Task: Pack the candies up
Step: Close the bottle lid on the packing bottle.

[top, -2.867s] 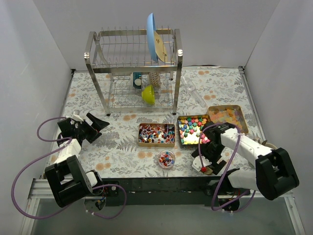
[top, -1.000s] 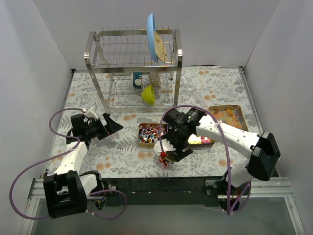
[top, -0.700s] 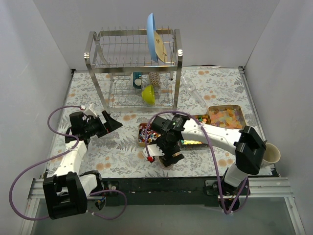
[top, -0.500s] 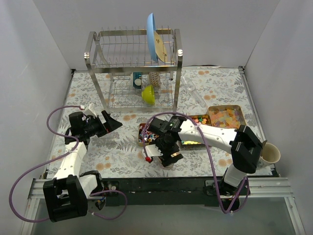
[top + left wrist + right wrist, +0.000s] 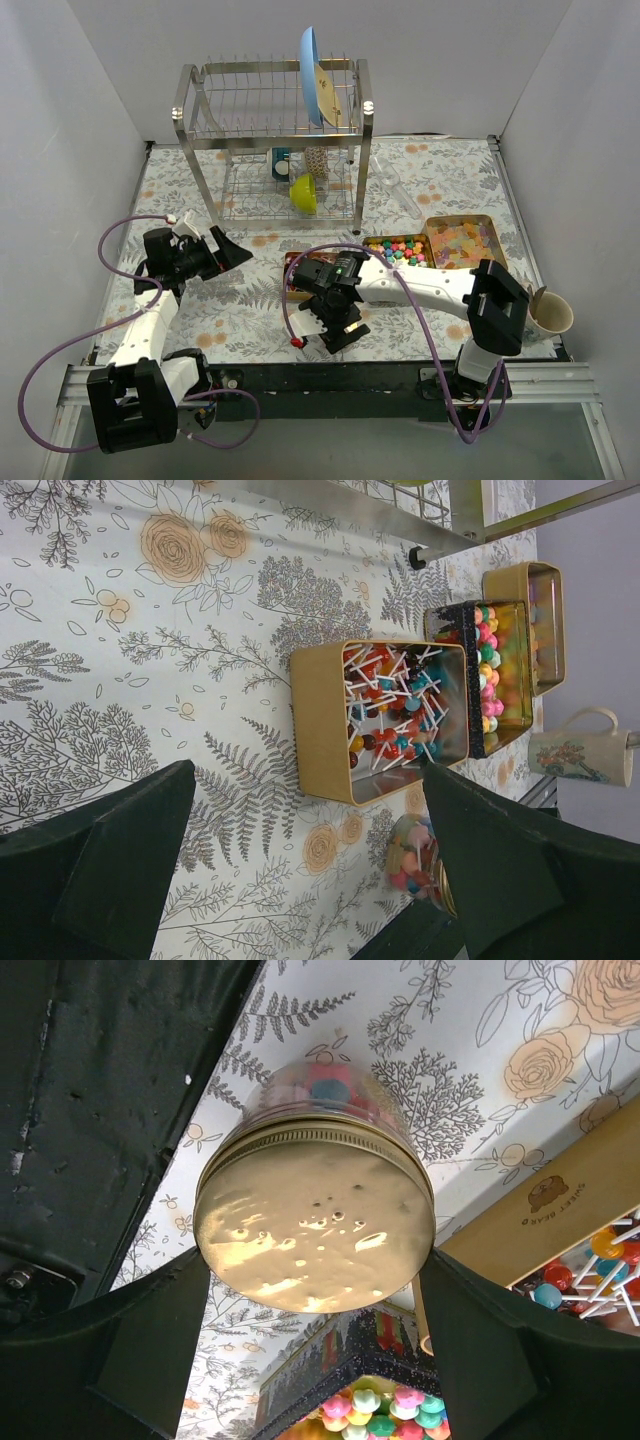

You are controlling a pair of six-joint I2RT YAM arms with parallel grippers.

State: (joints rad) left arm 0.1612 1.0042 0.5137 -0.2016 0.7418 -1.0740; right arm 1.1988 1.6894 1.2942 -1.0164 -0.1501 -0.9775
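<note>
Directly in front of the dish rack (image 5: 250,66), by the near edge of the table (image 5: 240,310), the right gripper (image 5: 315,1260) stands over a small glass jar (image 5: 300,1080). Its jaws are clamped on the rim of a round gold lid (image 5: 315,1220) that sits on the jar's mouth. Candies (image 5: 328,1088) show through the glass beyond the lid. More of them fill three open gold tins between the rack and the jar: the red-and-blue tin (image 5: 385,715) before the rack's middle, the pastel tin (image 5: 495,670) beside it to the right, and the orange-yellow tin (image 5: 540,620) farthest right. The left gripper (image 5: 308,775) hangs in front of the rack's left leg, jaws wide apart, holding nothing. A mug (image 5: 580,755) stands well to the rack's right, at the near edge.
</note>
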